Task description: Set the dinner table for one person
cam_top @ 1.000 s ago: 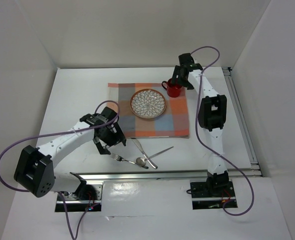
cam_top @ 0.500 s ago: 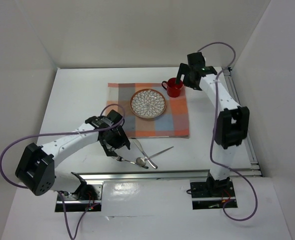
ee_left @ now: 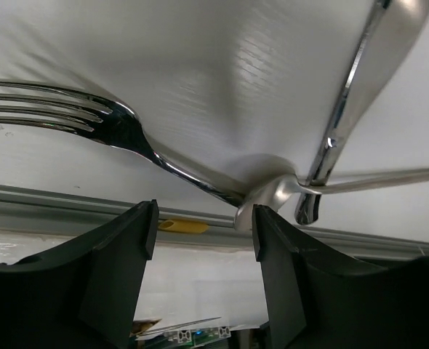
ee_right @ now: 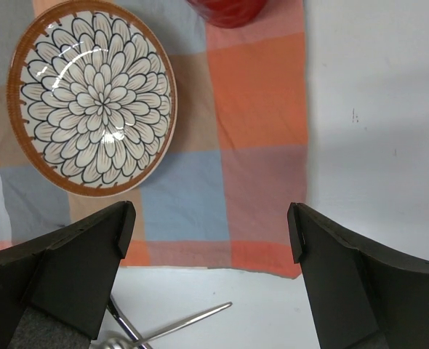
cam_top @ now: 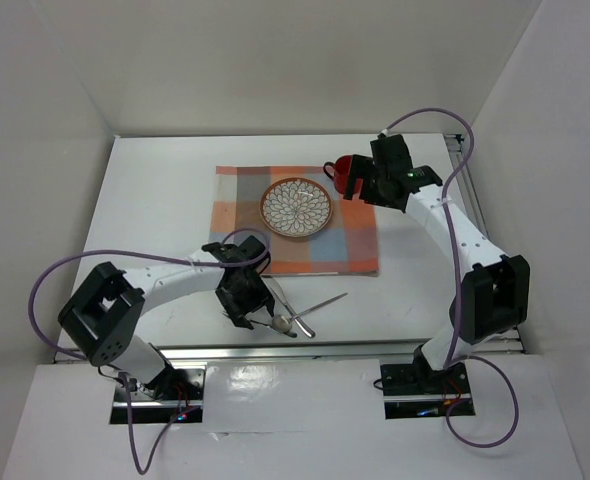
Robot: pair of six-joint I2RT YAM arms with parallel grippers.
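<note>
The white dinner table (cam_top: 155, 200) carries a checked orange-and-blue mat (cam_top: 350, 235) with a flower-patterned plate (cam_top: 297, 207) and a red mug (cam_top: 341, 170) at its far right corner. A fork (ee_left: 91, 120), a spoon (ee_left: 273, 195) and a knife (ee_left: 367, 87) lie crossed on the table just in front of the mat (cam_top: 295, 315). My left gripper (cam_top: 250, 305) is open, low over the fork's handle, with a finger on either side (ee_left: 203, 218). My right gripper (cam_top: 363, 182) is open and empty above the mat's right part (ee_right: 211, 225), beside the mug (ee_right: 229, 11) and the plate (ee_right: 91, 98).
A metal rail (cam_top: 335, 348) runs along the table's near edge, close in front of the cutlery, and another rail (cam_top: 480, 230) runs down the right side. White walls enclose the table on three sides. The mat's near edge (ee_right: 222, 254) lies close to the cutlery.
My left gripper has moved right and toward the near edge, down onto the cutlery. My right gripper has risen and drawn back from the mug; its elbow swung right.
</note>
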